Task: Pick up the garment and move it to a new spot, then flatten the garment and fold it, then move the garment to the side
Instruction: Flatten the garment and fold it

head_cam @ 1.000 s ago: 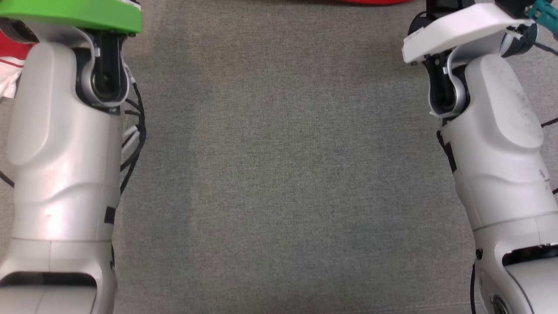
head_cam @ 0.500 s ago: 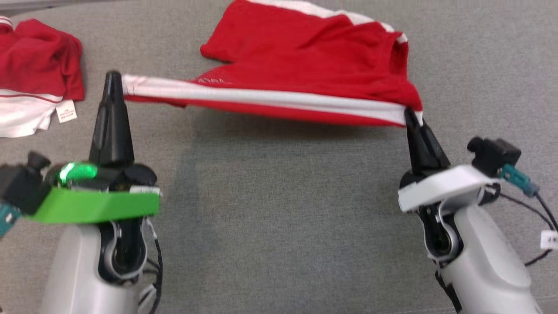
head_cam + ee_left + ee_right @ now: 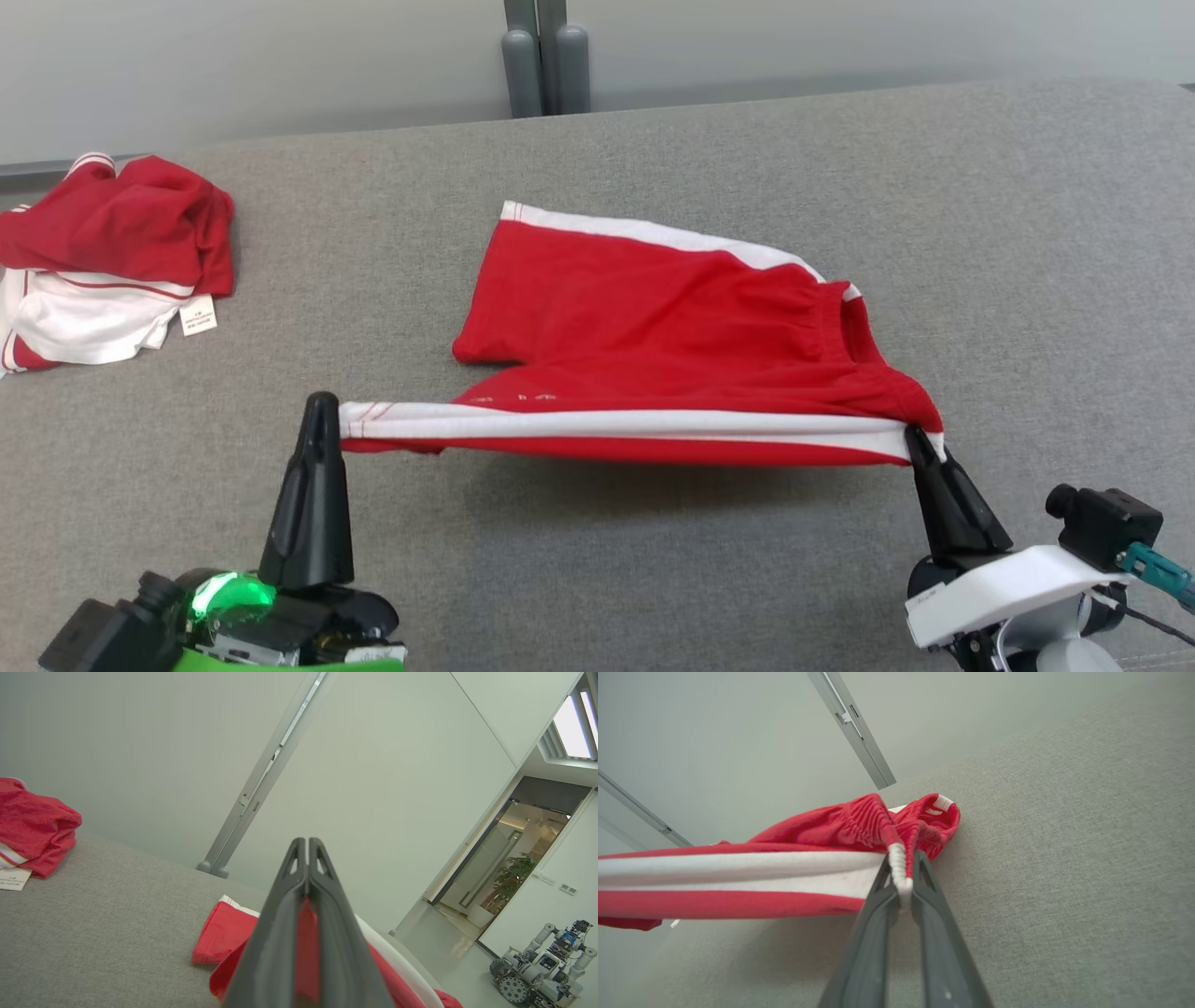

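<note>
Two hands, one pair of red shorts [image 3: 672, 317] strung between them. The left hand [image 3: 322, 403] is pinched tight on the leg-hem end of the near edge. The right hand [image 3: 915, 437] is clamped on a corner of the ribbed elastic waistband [image 3: 873, 816], with white trim squeezed between its dark fingers [image 3: 873, 933].

That near edge carries a white side stripe [image 3: 616, 422]. It's pulled taut and lifted off the grey surface [image 3: 653, 579], throwing a shadow underneath, while the far half of the shorts lies flat-ish around the middle of the surface. The fabric looks like a thin soft knit, smooth on the legs and bunched into little ridges at the waist. The surface is coarse grey woven cloth, kinda like sofa upholstery.

Other stuff: a crumpled pile of red and white clothes [image 3: 112, 243] sits well apart at the far left, with a small pale label [image 3: 198, 315] hanging off it. Behind the surface there's a plain pale wall with a grey post [image 3: 546, 56]. The left wrist view also catches an open doorway [image 3: 528, 858], a potted plant [image 3: 511, 879] and another wheeled robot [image 3: 544, 963] on the floor.
</note>
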Available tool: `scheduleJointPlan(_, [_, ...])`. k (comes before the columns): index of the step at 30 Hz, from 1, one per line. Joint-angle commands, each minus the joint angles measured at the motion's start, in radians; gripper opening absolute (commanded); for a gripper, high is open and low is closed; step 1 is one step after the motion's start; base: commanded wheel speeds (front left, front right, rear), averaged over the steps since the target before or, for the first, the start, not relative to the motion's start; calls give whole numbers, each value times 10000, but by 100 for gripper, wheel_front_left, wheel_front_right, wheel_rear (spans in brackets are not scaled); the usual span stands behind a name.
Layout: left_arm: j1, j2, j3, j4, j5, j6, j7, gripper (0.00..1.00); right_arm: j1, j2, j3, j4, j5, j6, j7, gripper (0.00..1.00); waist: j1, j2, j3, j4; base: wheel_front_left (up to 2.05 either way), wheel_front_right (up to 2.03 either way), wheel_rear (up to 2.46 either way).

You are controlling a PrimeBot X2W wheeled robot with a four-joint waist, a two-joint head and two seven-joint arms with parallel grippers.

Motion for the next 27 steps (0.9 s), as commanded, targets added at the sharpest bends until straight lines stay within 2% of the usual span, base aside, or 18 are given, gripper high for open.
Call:
scheduleJointPlan(1, [293, 115, -32, -164, 48, 37, 18, 0, 378, -56, -120, -271, -78, -41, 189, 0, 1, 0, -151, -93, 0, 0, 0])
scheduleJointPlan(6, [723, 164, -211, -188, -8, 102, 215, 0, 1026, 227, -177, -930, 81, -32, 776, 0, 1, 0, -149, -227, 0, 0, 0])
scheduleJointPlan(14, [-313, 187, -184, 1073, -197, 61, 167, 0, 769, 611, 155, -598, 427, -29, 976, 0, 1, 0, 165, -351, 0, 0, 0])
scheduleJointPlan(21, [-2530, 426, -301, 2826, -313, 25, 191, 0, -238, 747, 161, -114, 1386, -27, 764, 0, 1, 0, 722, -529, 0, 0, 0])
scheduleJointPlan(27, [-4848, 570, -637, 5042, -134, 9, 134, 0, -1683, 775, 289, 994, 2080, -27, 166, 0, 1, 0, 1487, -862, 0, 0, 0])
